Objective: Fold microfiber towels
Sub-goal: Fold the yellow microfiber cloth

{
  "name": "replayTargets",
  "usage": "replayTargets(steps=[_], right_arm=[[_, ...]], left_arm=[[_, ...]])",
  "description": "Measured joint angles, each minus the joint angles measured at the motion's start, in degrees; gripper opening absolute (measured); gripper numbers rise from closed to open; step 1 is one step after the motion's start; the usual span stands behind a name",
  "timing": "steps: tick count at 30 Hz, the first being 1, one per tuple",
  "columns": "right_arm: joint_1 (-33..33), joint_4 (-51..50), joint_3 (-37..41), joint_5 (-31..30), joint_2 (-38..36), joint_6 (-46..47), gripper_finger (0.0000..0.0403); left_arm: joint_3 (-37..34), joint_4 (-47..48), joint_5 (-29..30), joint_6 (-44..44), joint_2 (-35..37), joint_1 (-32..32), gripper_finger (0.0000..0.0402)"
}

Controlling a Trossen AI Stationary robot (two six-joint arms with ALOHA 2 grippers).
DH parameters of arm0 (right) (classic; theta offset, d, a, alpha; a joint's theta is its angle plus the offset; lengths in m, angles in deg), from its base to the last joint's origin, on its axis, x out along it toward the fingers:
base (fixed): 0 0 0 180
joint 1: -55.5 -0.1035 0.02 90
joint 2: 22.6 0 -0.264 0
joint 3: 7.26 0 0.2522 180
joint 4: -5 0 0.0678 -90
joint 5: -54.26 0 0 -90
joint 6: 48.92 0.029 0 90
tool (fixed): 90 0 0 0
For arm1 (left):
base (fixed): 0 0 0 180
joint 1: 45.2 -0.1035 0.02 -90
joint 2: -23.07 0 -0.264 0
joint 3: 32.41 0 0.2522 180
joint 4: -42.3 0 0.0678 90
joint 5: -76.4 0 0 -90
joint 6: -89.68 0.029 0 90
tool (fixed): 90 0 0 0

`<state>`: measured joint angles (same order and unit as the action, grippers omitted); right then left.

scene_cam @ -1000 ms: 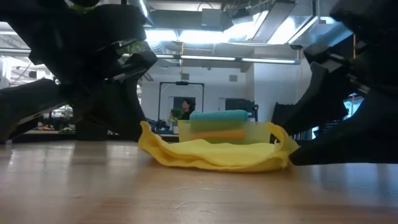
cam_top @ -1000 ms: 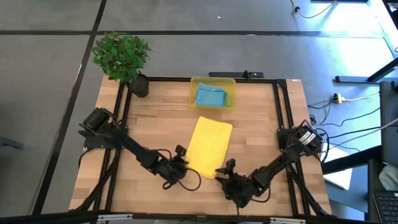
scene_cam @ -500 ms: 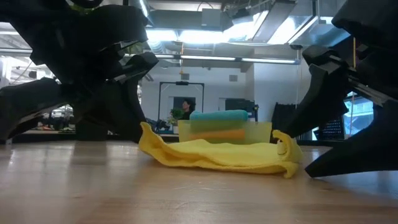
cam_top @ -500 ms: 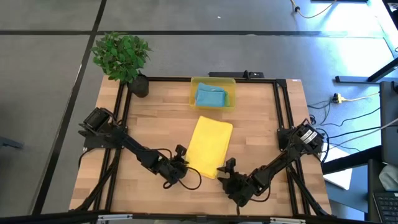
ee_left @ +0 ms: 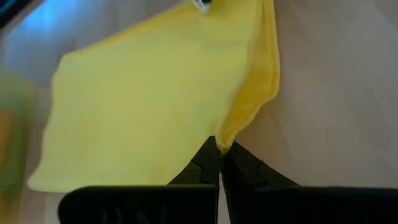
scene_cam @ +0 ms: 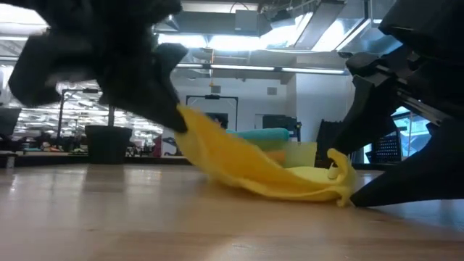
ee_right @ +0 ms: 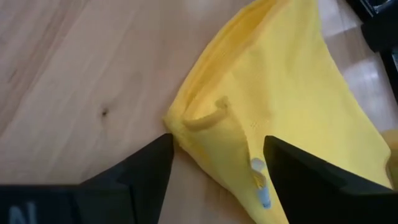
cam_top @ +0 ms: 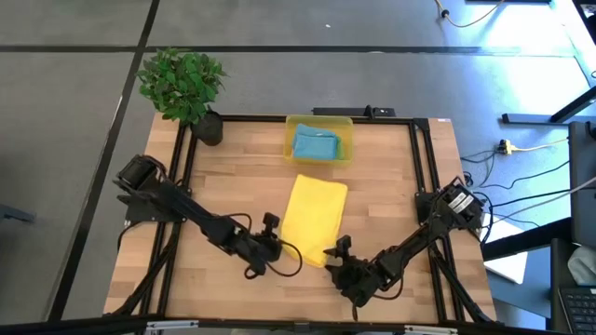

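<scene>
- High view: the yellow towel (cam_top: 314,220) was seen folded into a long strip at the centre of the wooden table (cam_top: 233,186), running from just below the bin down toward the lower middle of the frame.
- The left gripper (cam_top: 271,246) was placed at the towel's lower left corner, with the left arm reaching in from the left edge of the table.
- The left wrist view showed the two dark fingers (ee_left: 205,165) pressed together on a corner of the yellow cloth, which was pinched between their tips.
- Low view: that corner (scene_cam: 190,123) was shown lifted off the table on the left side of the frame, with the cloth sloping down to the right, where its other end lay on the wood.
- The right gripper (cam_top: 337,251) was placed at the towel's lower right corner, with its arm coming from the right edge of the table.
- The right wrist view showed its fingers (ee_right: 149,165) spread wide apart, with the towel corner and its hanging loop lying on the table between them, gripped by neither.
- A translucent yellow bin (cam_top: 319,122) was seen at the upper centre of the table, with a folded teal-blue towel (cam_top: 315,144) on top inside it; an orange layer (scene_cam: 272,154) beneath was visible in the low view.
- A potted plant (cam_top: 184,88) stood at the table's upper left corner.
</scene>
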<state>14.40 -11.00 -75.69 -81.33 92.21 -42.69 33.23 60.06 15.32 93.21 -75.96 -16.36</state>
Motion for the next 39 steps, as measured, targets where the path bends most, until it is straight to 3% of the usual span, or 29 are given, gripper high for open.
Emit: replayTargets(steps=[8,11,15,19,25,28,35,39], right_arm=[[-2.40,-1.39,-0.25,-3.52,-0.40,2.93,0.0255],[-3.94,-8.53,-2.67,-10.27,-1.17,5.69,0.0247],[-3.59,-15.22,-7.53,-11.99,-1.93,8.41,0.0221],[-1.54,-13.80,-9.47,-6.21,-2.11,9.03,0.0202],[0.84,-10.98,-12.64,-3.05,-2.10,9.96,0.0200],[2.19,-10.21,-15.83,0.34,-2.26,9.82,0.0200],[6.67,-10.89,-18.14,14.37,-2.29,13.30,0.0217],[7.85,-12.55,-18.14,16.37,-1.93,16.16,0.0238]], left_arm=[[0.00,1.11,-0.11,-5.41,3.64,-0.86,0.0000],[0.00,2.46,-2.10,-7.36,3.72,-2.12,0.0000],[0.00,2.99,-6.32,-11.01,3.72,-4.54,0.0000],[0.00,1.50,-10.87,-13.95,3.72,-7.23,0.0000],[0.00,0.97,-16.41,-16.96,3.72,-11.40,0.0000],[0.00,0.87,-17.64,-16.94,3.72,-12.59,0.0000],[0.00,0.22,-19.09,-16.74,3.72,-14.78,0.0000],[0.00,0.16,-19.34,-16.70,3.72,-15.24,0.0000]])
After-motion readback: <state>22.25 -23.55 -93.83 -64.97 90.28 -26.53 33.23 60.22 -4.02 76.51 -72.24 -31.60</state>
